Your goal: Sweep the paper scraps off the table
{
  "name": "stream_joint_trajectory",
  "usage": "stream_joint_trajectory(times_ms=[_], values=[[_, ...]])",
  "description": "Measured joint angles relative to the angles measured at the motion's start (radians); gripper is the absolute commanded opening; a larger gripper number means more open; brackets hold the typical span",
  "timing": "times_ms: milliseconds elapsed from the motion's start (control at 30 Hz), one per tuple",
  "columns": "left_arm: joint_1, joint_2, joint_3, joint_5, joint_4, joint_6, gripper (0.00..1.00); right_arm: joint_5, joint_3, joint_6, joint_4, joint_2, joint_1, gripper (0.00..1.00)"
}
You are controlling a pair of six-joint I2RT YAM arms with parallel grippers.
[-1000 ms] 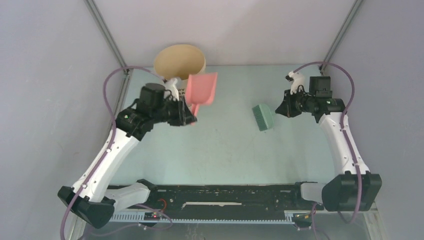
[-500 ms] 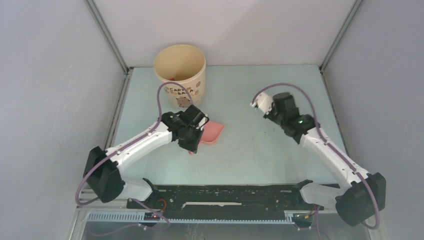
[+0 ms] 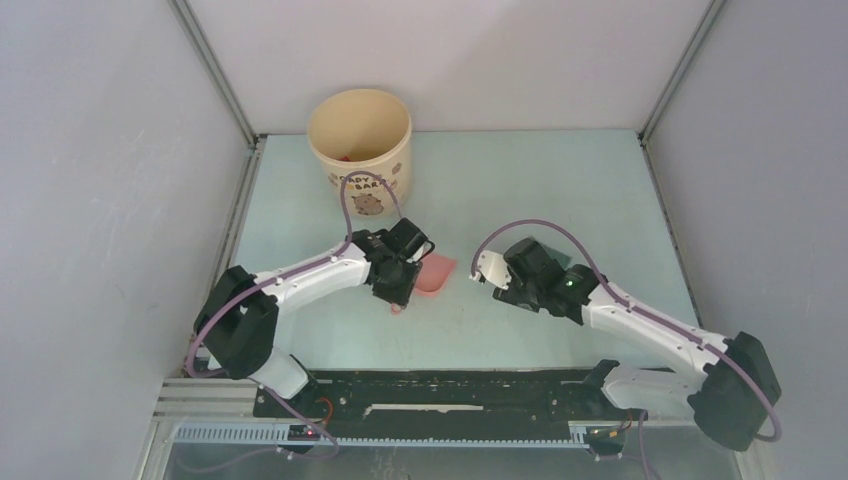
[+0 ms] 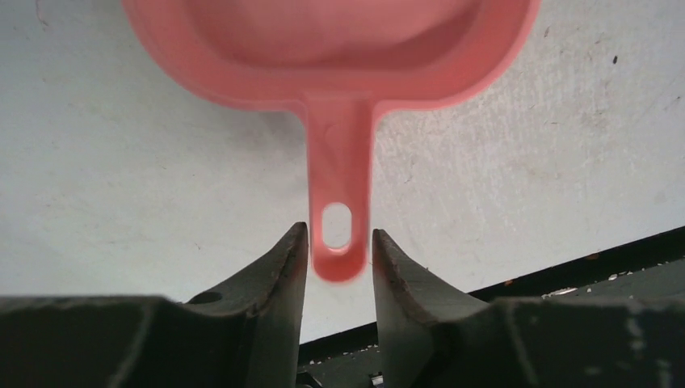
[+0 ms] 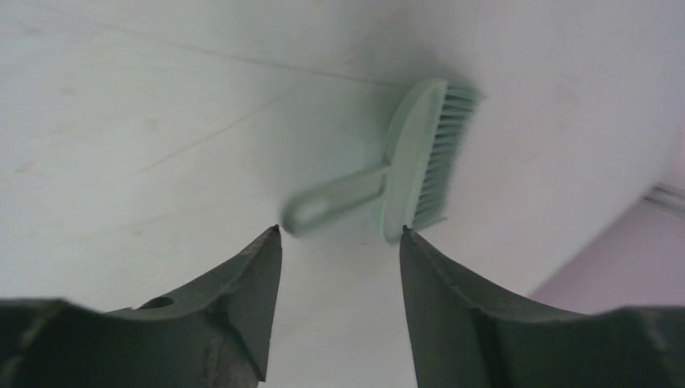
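Note:
No paper scraps show on the pale green table (image 3: pixel 560 190); a few red bits lie inside the cup (image 3: pixel 360 135). The pink dustpan (image 4: pixel 331 48) rests flat on the table, also seen from above (image 3: pixel 437 272). Its handle end (image 4: pixel 338 242) sits between the fingers of my left gripper (image 4: pixel 339 233), which is open, with a thin gap on each side. My right gripper (image 5: pixel 339 230) is open and empty just short of the grey-green hand brush (image 5: pixel 416 166), which lies on the table. From above, the right arm (image 3: pixel 535 280) hides part of the brush.
The cream cup stands at the back left of the table. Grey rails edge the table and grey walls close it in on three sides. The black base bar (image 3: pixel 450 385) runs along the near edge.
My left arm brought the dustpan down from beside the cup onto the table and loosened its jaws. My right arm swung in towards the middle and its jaws opened.

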Motion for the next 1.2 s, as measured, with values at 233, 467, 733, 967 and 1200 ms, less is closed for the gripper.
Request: stream_joint_trajectory(times_ms=[233, 467, 733, 967, 1200], values=[[-0.014, -0.009, -0.025, 0.0, 0.033, -0.005, 0.54, -0.262, 0.003, 0.132, -0.098, -0.09, -0.045, 0.73], [-0.044, -0.103, 0.03, -0.05, 0.009, 0.006, 0.65, -0.502, 0.068, 0.244, -0.09, -0.103, -0.249, 1.0], [-0.047, -0.378, 0.055, -0.21, 0.03, 0.082, 1.0, -0.645, 0.155, 0.455, 0.074, -0.113, -0.469, 1.0], [-0.027, -0.526, 0.008, -0.367, 0.147, 0.117, 1.0, -0.661, 0.303, 0.634, 0.183, -0.024, -0.523, 1.0], [0.198, -0.568, -0.105, -0.304, 0.215, 0.053, 1.0, -0.7, 0.279, 0.695, 0.204, 0.044, -0.599, 0.99]])
